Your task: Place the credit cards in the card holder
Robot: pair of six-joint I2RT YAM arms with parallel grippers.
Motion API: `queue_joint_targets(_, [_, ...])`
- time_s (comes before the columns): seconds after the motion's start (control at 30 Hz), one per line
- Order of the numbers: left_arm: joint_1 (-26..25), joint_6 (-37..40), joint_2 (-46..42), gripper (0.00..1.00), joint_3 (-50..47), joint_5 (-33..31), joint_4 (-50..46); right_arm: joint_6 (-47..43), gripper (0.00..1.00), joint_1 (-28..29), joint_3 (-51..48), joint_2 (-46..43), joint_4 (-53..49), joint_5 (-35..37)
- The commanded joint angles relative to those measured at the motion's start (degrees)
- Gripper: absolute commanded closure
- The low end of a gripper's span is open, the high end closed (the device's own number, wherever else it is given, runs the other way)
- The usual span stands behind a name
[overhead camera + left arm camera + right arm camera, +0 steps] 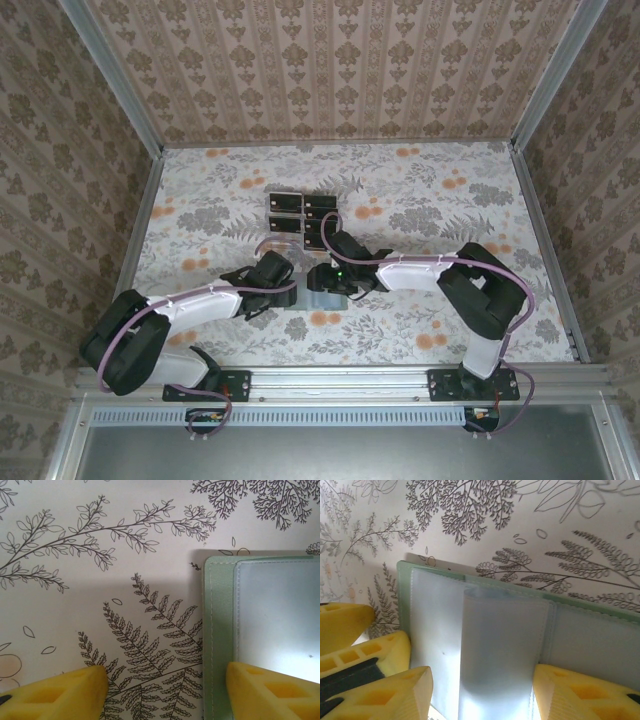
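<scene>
Holder [325,302] lies open on the desk [450,220] near centre, clear pockets up; cards [303,215] sit in a block just beyond it, apart. My left gripper [165,672] is well parted, straddling the holder's stitched edge, one finger over the pocket. My right gripper [482,672] stands a little narrower, jaws either side of a clear pocket leaf.

A tabletop [420,190] papered in pale print, with grey ferns and orange blossoms, meets brown damask walls [330,70] along its far, left and right edges. An aluminium rail [340,385] lines its near edge.
</scene>
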Motion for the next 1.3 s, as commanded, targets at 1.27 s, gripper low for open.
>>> queue_joint_targets(1.27, [-1.19, -2.42, -0.53, 0.34, -3.26, 3.54, 2.32, 6.25, 0.42, 1.92, 2.54, -4.3, 3.22, -3.64])
